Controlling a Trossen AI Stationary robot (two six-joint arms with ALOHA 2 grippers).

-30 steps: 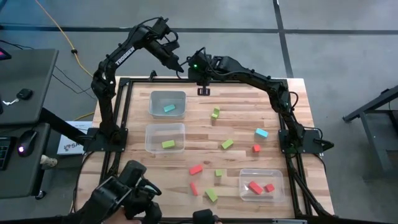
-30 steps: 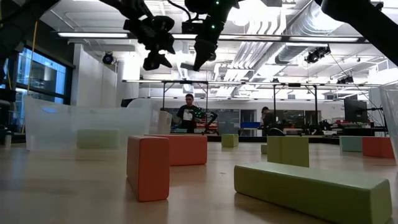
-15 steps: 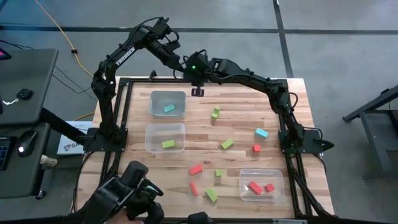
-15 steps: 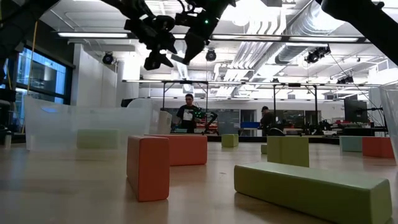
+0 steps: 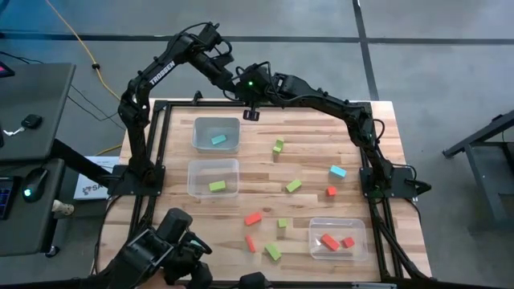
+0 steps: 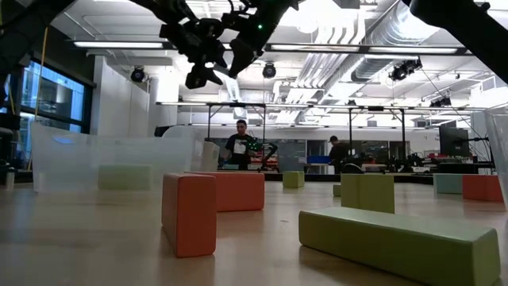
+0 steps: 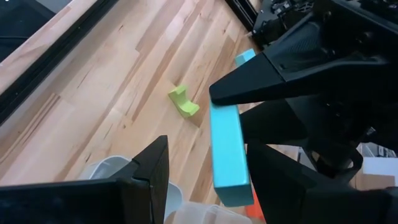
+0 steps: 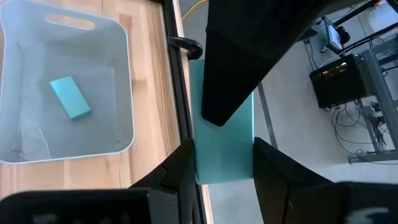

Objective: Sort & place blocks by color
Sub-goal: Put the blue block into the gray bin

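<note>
Wooden desk planks (image 5: 265, 164) carry the whole job, and we read them from the near edge outward. Closest to us lie a green block (image 5: 274, 251) and two red ones (image 5: 250, 243), with the clear bin of reds (image 5: 358, 241) beside them. Farther back sit the green bin (image 5: 193, 178), a loose cyan block (image 5: 337, 171) and more greens. Beyond that is the cyan bin (image 5: 197, 135), which has one piece in it.

Past it, over the far rim of the desk, the right gripper (image 5: 251, 112) is clamped on a cyan bar (image 8: 224, 140), gripping its long sides. The left gripper (image 5: 229, 83) hangs just beside it with its fingers apart, one on either side of the bar as its wrist camera sees it. We cannot tell whether they touch it.

We judge the bar to be light, rigid and smooth-faced. A pinch across the flat long faces near the middle should hold it, while a grip near one end could let it pivot.

The other arm's fingers crowd the bar, and the desk's dark frame rail (image 8: 180, 112) runs below. The cyan bin is near, so we would watch its wall when lowering the bar.
</note>
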